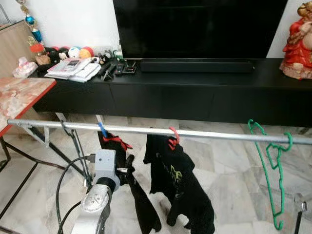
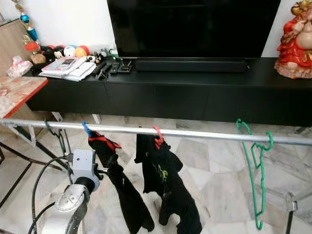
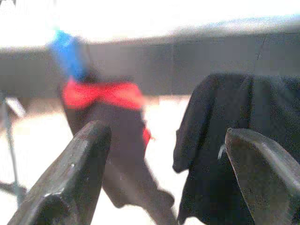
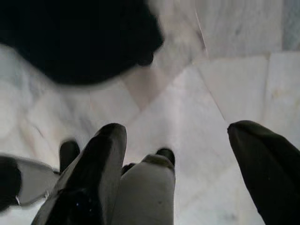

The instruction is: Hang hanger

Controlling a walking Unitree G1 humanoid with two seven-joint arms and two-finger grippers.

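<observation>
Two black fingers of the left pincer [image 3: 164, 173] stand spread and empty before dark garments [image 1: 178, 187] on a steel rail [image 1: 219, 134]; the right pincer [image 4: 187, 173] gapes over marble floor [image 4: 225, 84] — a green hanger [image 1: 273, 170] hangs on that rail, far right.

The left wrist view is blurred, and the black garment [image 1: 183, 192] runs off the bottom edge.
</observation>
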